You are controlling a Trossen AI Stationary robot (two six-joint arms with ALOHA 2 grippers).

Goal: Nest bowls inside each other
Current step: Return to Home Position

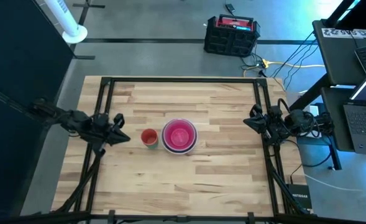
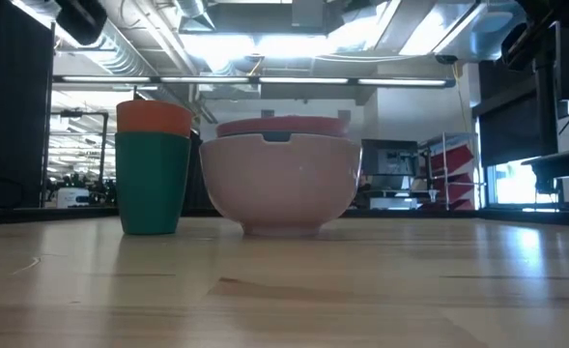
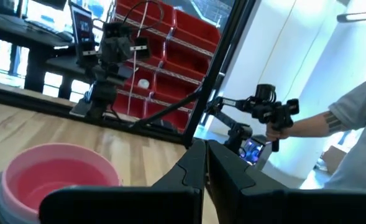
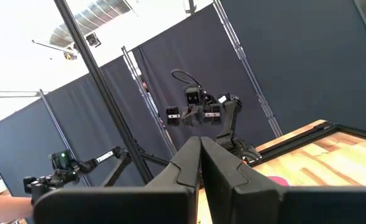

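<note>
The bowls [image 1: 179, 135] stand nested in one stack at the table's middle. A pale pink bowl [image 2: 282, 188] is outermost and rests by its foot on the wood. Pale and blue rims show above it, and a magenta bowl [image 2: 282, 126] sits on top. The stack also shows in the left wrist view [image 3: 52, 177]. My left gripper [image 1: 127, 137] hangs shut at the table's left, pointing toward the stack, apart from everything. My right gripper [image 1: 247, 122] hangs shut at the table's right, clear of the bowls. Both pairs of fingers [image 3: 205, 158] [image 4: 200, 152] are together with nothing between them.
A green cup with an orange cup inside it [image 1: 149, 137] stands between my left gripper and the bowls. Black frame rails [image 1: 183, 79] run along the table's edges. A person's arm [image 3: 350, 118] shows in the room beyond the table.
</note>
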